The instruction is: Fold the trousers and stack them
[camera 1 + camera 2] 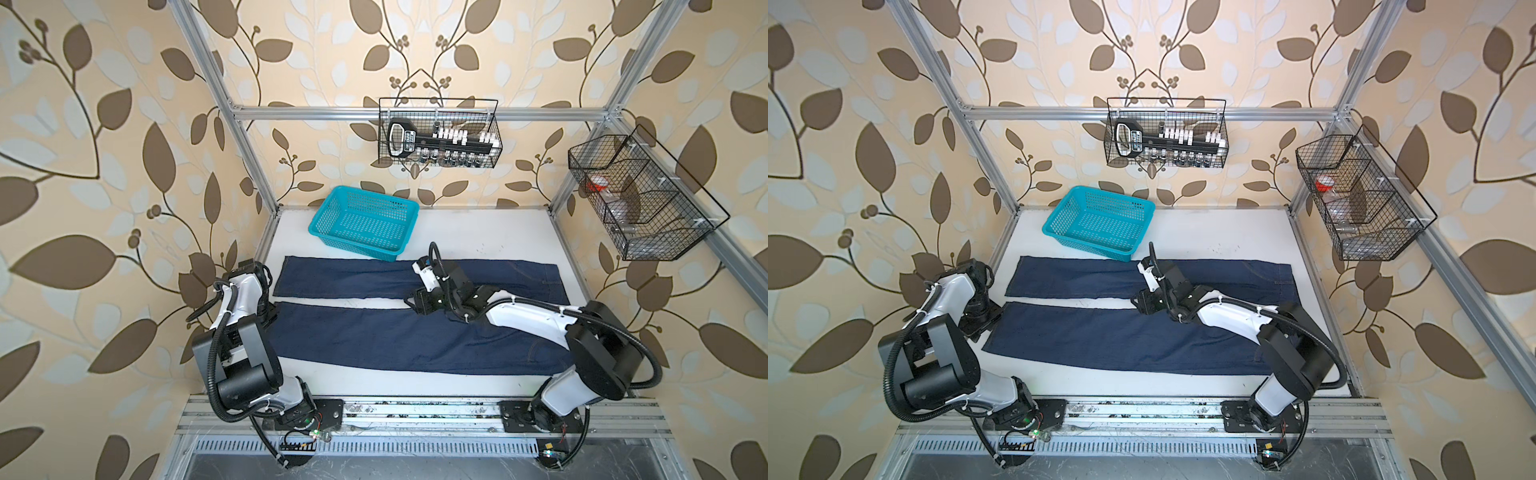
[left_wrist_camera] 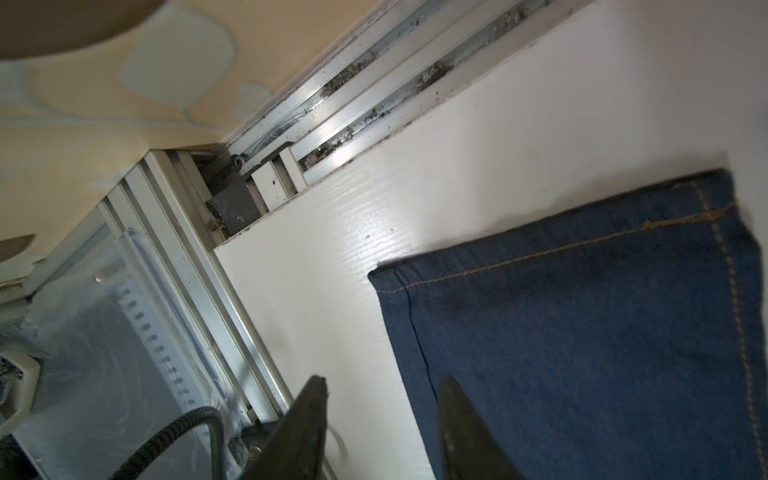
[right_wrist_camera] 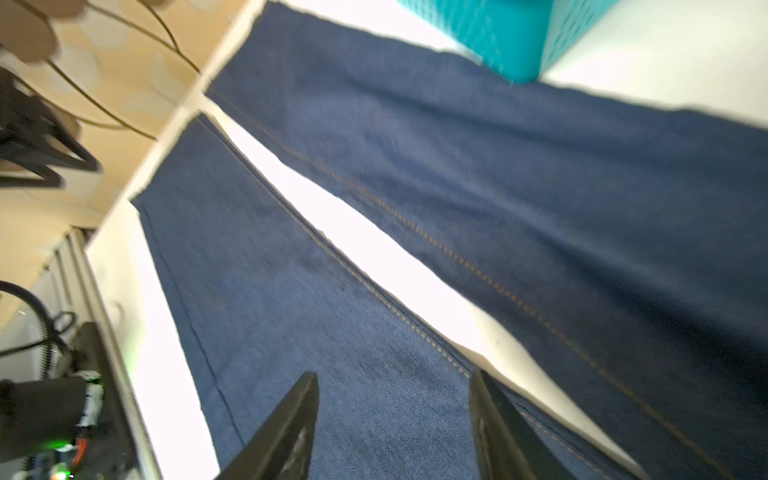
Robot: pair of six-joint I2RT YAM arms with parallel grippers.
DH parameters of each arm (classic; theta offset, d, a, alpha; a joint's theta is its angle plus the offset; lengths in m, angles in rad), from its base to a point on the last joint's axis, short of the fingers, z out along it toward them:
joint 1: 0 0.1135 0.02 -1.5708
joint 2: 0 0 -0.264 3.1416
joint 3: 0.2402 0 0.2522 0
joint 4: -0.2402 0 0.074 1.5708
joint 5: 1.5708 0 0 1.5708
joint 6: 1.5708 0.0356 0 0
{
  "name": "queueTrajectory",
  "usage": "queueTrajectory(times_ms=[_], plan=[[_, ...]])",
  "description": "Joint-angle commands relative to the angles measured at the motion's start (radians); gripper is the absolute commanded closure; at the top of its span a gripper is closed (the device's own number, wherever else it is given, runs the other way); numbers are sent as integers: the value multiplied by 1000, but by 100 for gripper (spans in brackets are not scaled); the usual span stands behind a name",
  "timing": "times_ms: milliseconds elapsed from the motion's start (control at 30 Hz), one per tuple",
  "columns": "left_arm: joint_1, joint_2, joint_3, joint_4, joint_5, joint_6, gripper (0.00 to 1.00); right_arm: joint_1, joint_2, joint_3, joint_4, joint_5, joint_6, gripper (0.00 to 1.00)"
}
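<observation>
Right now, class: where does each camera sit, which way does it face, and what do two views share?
Both top views: high in front, looking down on table, trousers, basket; left arm and right arm show.
Left wrist: on left arm, facing a trouser hem on the table; open left tool shows.
Right wrist: on right arm, looking along both legs toward the basket; open right tool shows.
Shared: both wrist views show hem and table.

Matt navy denim trousers (image 1: 374, 336), glossy white tabletop (image 2: 332, 249) w/ faint grain, teal plastic basket (image 1: 357, 242), prob. aluminium frame (image 1: 332, 113)
</observation>
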Motion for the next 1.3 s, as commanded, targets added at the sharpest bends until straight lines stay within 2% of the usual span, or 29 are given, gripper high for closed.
queueTrajectory(times_ms=[0,33,133,300,467,600,800,867,1000,1133,1267], plan=[[1,-15,49,-33,54,10,41,-28,-85,-19,-75,-24,-18,40],[0,-20,50,-35,84,15,36,-40,-112,-34,-94,-23,-18,40],[-34,-20,50,-39,205,2,35,-99,-210,-111,-155,-5,0,40],[-206,-1,31,30,304,-88,35,-264,-380,-253,-236,4,66,39],[-357,101,24,112,336,-154,37,-456,-476,-336,-317,-7,112,38],[-376,146,-14,158,327,-183,39,-530,-500,-413,-301,-36,179,38],[-360,196,-69,193,288,-165,43,-500,-446,-488,-238,-4,277,39],[-345,200,-89,216,300,-162,44,-457,-412,-478,-249,42,295,39],[-323,224,-83,199,240,-123,46,-346,-346,-447,-280,155,352,39],[-254,228,-98,201,213,-80,47,-280,-294,-436,-274,183,388,38],[-180,227,-99,206,219,-35,47,-258,-207,-435,-211,161,377,38]])
